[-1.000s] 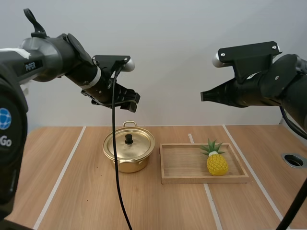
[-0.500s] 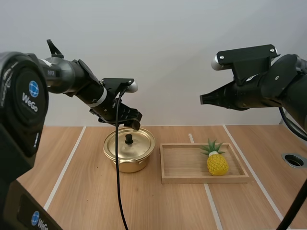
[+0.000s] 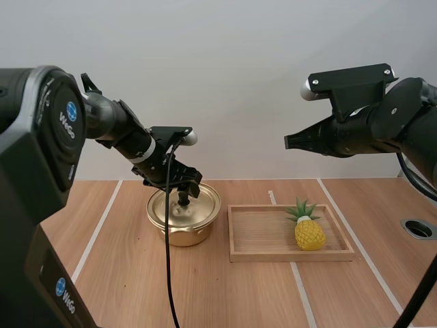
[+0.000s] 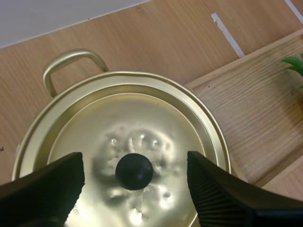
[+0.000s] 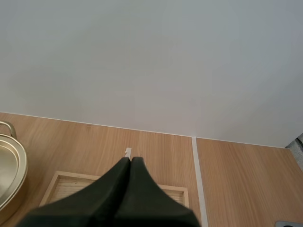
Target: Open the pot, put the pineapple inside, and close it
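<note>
On the wooden desk [image 3: 123,273] the gold pot [image 3: 183,222] stands with its lid [image 4: 142,118] on. Seen from the high camera, the wooden tray [image 3: 273,254] lies at the pot's 3 o'clock, just beside it, with a narrow strip of desk between them. The pineapple [image 3: 308,231] lies on its side in the tray toward its 3 o'clock end, leaves toward 12 o'clock, well apart from the pot. No hand is touching it.

My left hand [image 4: 135,172] is low over the lid, reaching in from the pot's 10 o'clock. Its fingers [image 4: 52,182] are spread wide, ribbed inner faces turned to each other. The black knob [image 4: 134,171] at the lid's centre sits between them, one finger on each side. Bare lid shows between the knob and each finger, so neither tip is on the knob. One of the pot's loop handles [image 4: 71,61] juts from the rim on the far side of the lid from the fingers. A green tip of the pineapple's leaves shows over the tray beyond the pot.

My right hand [image 3: 288,141] is high in the air, up at about 12 o'clock from the tray and pointing toward 9 o'clock. Its fingers [image 5: 130,163] are pressed together into one dark wedge with nothing in them. Below them are the tray's far edge and part of the pot's rim.
</note>
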